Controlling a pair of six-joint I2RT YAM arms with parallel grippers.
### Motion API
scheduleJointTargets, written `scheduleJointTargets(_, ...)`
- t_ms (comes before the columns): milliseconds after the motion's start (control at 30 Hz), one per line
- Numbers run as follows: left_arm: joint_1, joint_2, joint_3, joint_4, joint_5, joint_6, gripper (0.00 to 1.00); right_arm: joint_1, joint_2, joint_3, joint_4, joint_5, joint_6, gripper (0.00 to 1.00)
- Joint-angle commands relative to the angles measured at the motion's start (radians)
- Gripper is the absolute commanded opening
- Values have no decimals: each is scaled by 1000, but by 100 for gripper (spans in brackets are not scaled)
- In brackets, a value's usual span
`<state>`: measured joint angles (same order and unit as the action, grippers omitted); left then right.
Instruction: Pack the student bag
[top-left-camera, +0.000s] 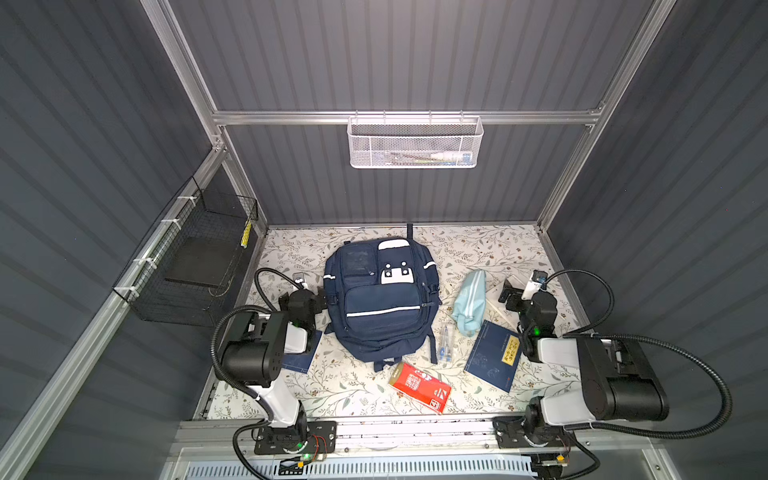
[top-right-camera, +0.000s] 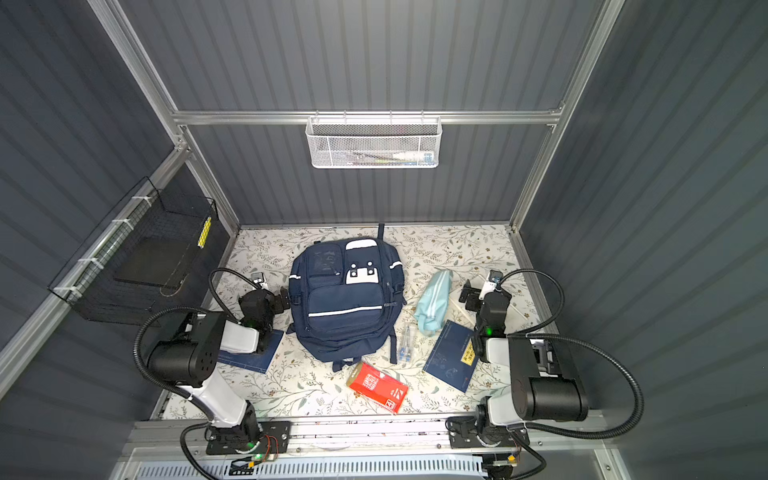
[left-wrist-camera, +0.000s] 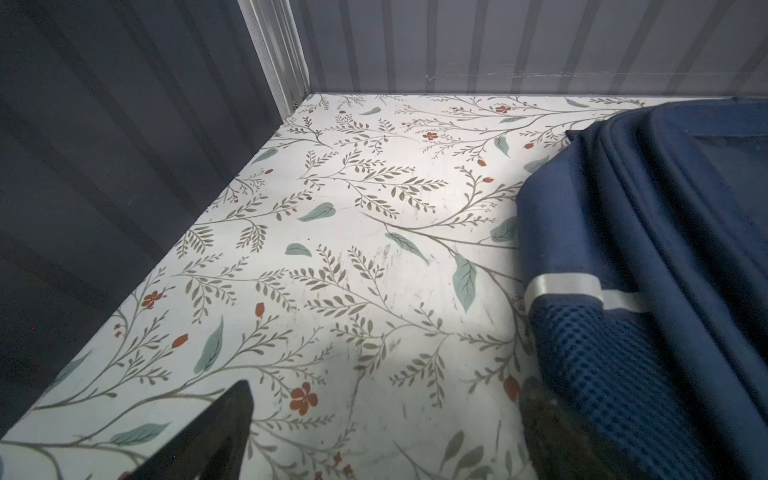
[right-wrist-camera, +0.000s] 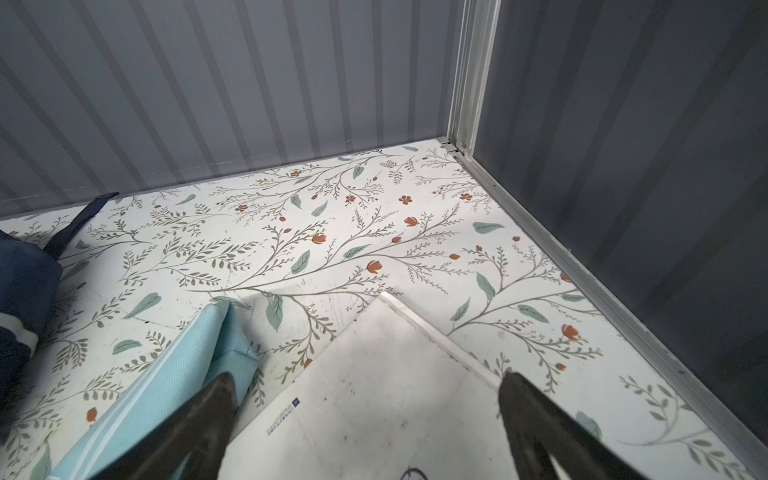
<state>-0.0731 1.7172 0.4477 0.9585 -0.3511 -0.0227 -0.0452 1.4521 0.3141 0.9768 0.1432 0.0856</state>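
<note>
Top views: we list one navy-blue fabric backpack (top-left-camera: 380, 299) (top-right-camera: 345, 299), flat, front up, mid floral-patterned tabletop (top-left-camera: 478, 249), long axis near–far, handle toward the far wall. Both arms are folded low, the left gripper (top-left-camera: 321, 297) just beside its left flank, the right gripper (top-left-camera: 509, 291) well right.

Left wrist view: we note jaws wide, empty, with the backpack (left-wrist-camera: 665, 249) alongside.

Right wrist view: jaws wide, empty, over a white flat sheet (right-wrist-camera: 374, 395), beside a light-blue fabric pouch (right-wrist-camera: 166, 395).

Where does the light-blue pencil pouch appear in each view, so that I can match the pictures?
A top view: pencil pouch right of the student bag.
A top view: likewise, pencil pouch right of the student bag.
Left wrist view: not in it; the student bag shows.
Right wrist view: pencil pouch near the camera, between student bag and a white sheet.
Shared landmark: the student bag, in all four.
</note>
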Motion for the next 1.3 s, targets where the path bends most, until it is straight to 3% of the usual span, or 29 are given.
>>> scheduleJointTargets(0,-5,-1,-6,17,3,-14,100,4,3,-6,24,7,-4,99)
scheduleJointTargets(1000,-4,-4,-10,23,5,-13,100,2,1,-8,23,6,-4,99)
scheduleJointTargets(1100,-5,-72,-49,46,-14,-15,100,2,-44,-29,30,16,0,99)
scheduleJointTargets(1267,-5,-340,30,-361,-13,-115,100,4,-282,7,-251,35,37,99)
